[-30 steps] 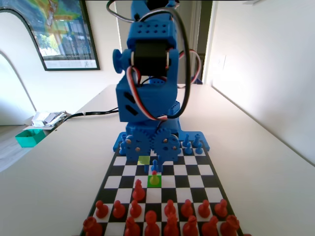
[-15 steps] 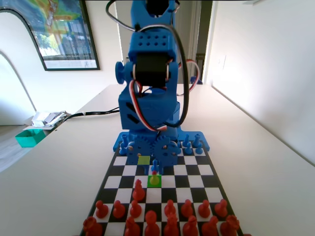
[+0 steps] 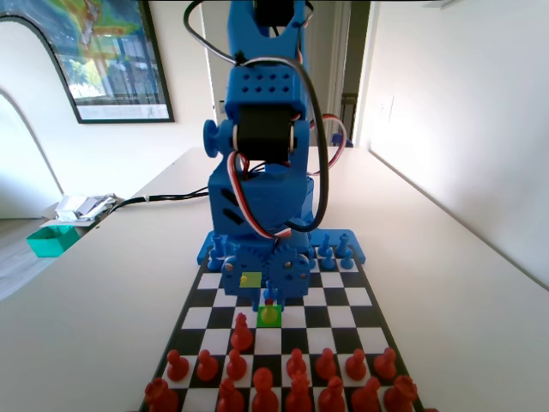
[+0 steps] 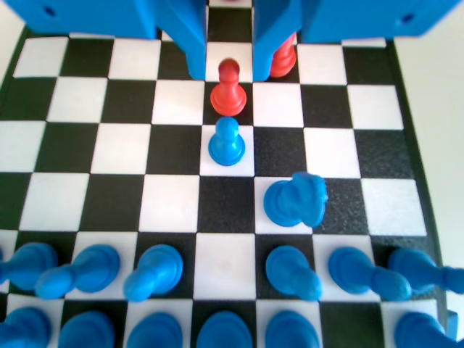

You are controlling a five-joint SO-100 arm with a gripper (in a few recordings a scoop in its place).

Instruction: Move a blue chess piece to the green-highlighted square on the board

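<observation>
Looks like a home or small office room to me, not a lab; I see plain white walls, a framed colourful poster (image 3: pixel 101 53) hanging top left in the fixed view; a doorway (image 3: pixel 353 73) opens behind the arm; the board (image 3: pixel 371 296) sits on a long pale table (image 3: pixel 463 283); loose cables (image 3: pixel 163 198) and a small green box (image 3: pixel 51 240) lie at its left edge.
</observation>
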